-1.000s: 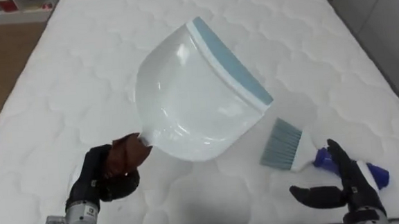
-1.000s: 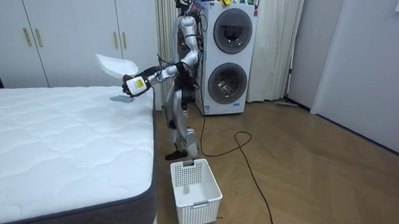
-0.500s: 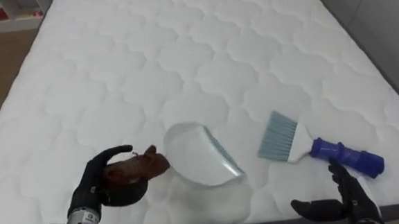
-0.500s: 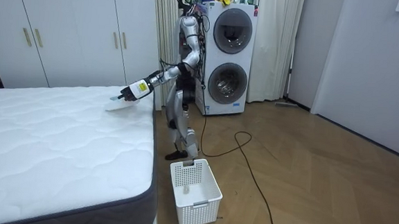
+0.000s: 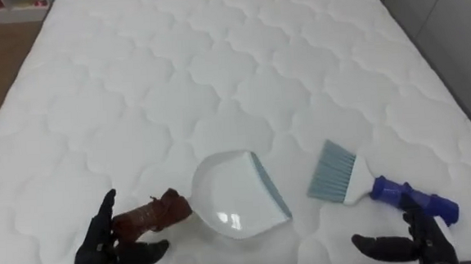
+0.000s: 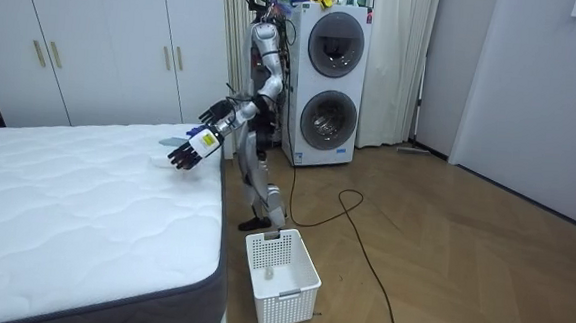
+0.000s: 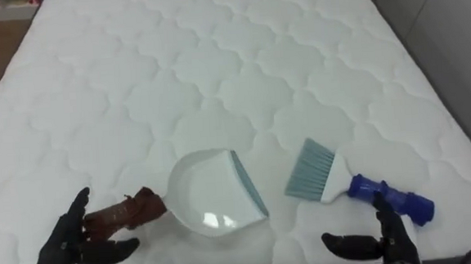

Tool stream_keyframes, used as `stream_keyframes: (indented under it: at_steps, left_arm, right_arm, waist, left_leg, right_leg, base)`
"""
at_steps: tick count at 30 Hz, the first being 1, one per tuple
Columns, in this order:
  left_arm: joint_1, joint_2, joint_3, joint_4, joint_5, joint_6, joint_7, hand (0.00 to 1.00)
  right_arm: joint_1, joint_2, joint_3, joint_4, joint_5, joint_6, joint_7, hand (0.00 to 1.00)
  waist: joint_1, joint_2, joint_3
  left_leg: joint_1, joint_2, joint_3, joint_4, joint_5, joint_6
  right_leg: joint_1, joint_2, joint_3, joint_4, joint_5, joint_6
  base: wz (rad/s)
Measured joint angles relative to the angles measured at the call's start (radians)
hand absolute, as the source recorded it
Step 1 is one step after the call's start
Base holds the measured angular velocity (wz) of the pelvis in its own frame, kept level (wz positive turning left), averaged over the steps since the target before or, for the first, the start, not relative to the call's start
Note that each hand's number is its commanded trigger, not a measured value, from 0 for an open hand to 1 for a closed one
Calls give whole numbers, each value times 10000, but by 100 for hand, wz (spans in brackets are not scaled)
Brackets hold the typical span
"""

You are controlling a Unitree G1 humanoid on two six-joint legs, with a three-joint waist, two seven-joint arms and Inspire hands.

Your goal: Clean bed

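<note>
A white dustpan (image 5: 235,199) with a grey-blue lip lies flat on the white mattress (image 5: 216,76), its brown handle (image 5: 152,215) pointing toward my left hand. My left hand (image 5: 101,243) is open beside the handle's end, fingers straight and thumb spread, holding nothing. A hand brush (image 5: 336,173) with grey-blue bristles and a blue grip (image 5: 412,200) lies right of the dustpan. My right hand (image 5: 410,237) hovers open with its fingers over the blue grip, not holding it. In the room view I stand at the bed's end with my left hand (image 6: 191,148) stretched over the mattress.
The mattress's near edge runs just below both hands. A white plastic basket (image 6: 281,276) stands on the wooden floor beside the bed. Stacked washing machines (image 6: 331,84) are behind me, and white wardrobes (image 6: 105,40) line the wall.
My left hand lowered the raised dustpan onto the mattress, then opened and let go of its brown handle. The right hand stayed open near the brush.
</note>
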Motion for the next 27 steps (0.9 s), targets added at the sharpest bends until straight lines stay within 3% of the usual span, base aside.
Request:
stream_keyframes:
  at_steps: [6, 7, 9, 12, 14, 17, 21, 27]
  left_arm:
    - [101, -93, 1273, 106, -1099, -174, 1127, 0]
    - [208, -94, 1550, 451, -1105, -377, 1451, 0]
    - [316, -123, 2058, 951, -1097, -439, 1843, 0]
    - [874, -306, 3009, 1192, -1089, -437, 2421, 0]
    - [1213, -322, 3450, 1782, -1088, -508, 2873, 0]
    - [1263, -335, 3758, 3328, -1087, -425, 3025, 0]
    - [1295, -396, 3773, 4472, -1079, -257, 2895, 0]
    - [1382, -398, 3512, 5790, -974, 236, 1974, 0]
  right_arm:
    - [220, 14, -1104, 121, 812, -10, -683, 0]
    - [244, 13, -1435, 282, 996, -29, -847, 0]
    - [223, 19, -2063, 893, 1142, -35, -1006, 0]
    - [578, 50, -3165, 1669, 1431, 0, -1222, 0]
    - [767, 102, -3621, 2299, 1795, 9, -1472, 0]
    - [955, 222, -3655, 3052, 1802, 171, -1408, 0]
    - [889, 343, -3656, 4023, 1755, 449, -1088, 0]
    - [899, 344, -3343, 5215, 975, 918, -212, 0]
  waist:
    - [24, -18, -45]
    - [29, -2, -74]
    - [7, -3, -109]
    - [-3, -39, -133]
    - [44, -119, -104]
    - [19, -143, -114]
    - [15, -200, -109]
    - [-1, -169, -65]
  left_leg:
    - [237, 63, -3, -52, 17, -29]
    - [287, 71, -3, -81, 17, -30]
    - [335, 76, -57, -99, 17, -30]
    - [386, 84, -55, -171, 17, -30]
    - [385, 69, -52, -201, 16, -30]
    - [396, 56, -74, -316, 12, -36]
    - [399, 31, -87, -467, -6, -52]
    - [379, 22, -258, -441, -6, -51]
  right_leg:
    - [380, 52, -35, -270, 20, -12]
    - [410, 66, -17, -278, 20, -12]
    - [467, 76, -18, -297, 19, -14]
    - [522, 73, -77, -346, 18, -14]
    - [508, 66, -66, -360, 17, -13]
    - [464, 58, -96, -389, 19, -8]
    - [370, 69, -137, -199, 25, 0]
    - [433, 49, -278, -257, 38, -9]
  base:
    - [0]
    - [0]
    - [0]
    - [4]
    - [0]
    - [0]
    - [1]
    - [6]
